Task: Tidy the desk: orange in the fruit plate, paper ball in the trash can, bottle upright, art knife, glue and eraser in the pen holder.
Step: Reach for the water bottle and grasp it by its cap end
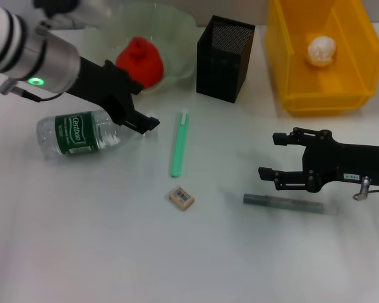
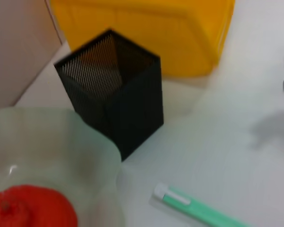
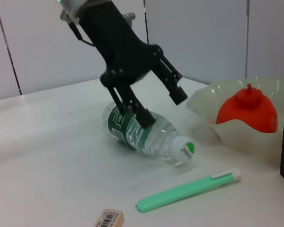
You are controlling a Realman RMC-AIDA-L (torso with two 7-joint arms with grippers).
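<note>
The bottle lies on its side at the left, its cap pointing toward the table's middle. My left gripper is open just over the bottle's neck end, with both fingers above it, not touching. The orange sits in the fruit plate. The paper ball rests inside the yellow trash can. On the table lie the green art knife, the eraser and the grey glue stick. My right gripper is open just behind the glue.
The black mesh pen holder stands between the fruit plate and the trash can. The art knife lies in front of it, close to the bottle's cap. Bare white table spreads across the front.
</note>
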